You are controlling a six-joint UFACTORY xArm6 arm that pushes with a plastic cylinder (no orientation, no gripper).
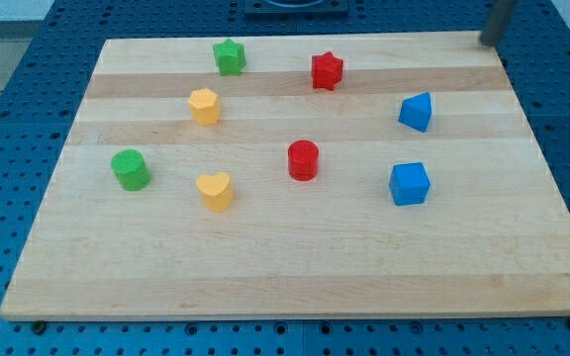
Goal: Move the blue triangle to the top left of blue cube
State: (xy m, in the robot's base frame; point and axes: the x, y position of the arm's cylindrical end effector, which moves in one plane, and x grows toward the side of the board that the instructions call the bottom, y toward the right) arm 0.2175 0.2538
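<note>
The blue triangle sits on the wooden board at the view's right, upper half. The blue cube sits below it, slightly to the view's left of it, a short gap apart. My rod shows at the view's top right corner; my tip is near the board's top right corner, well above and right of the blue triangle, touching no block.
A red star and green star lie near the top. A yellow hexagon, green cylinder, yellow heart and red cylinder lie left and centre. The wooden board rests on a blue perforated table.
</note>
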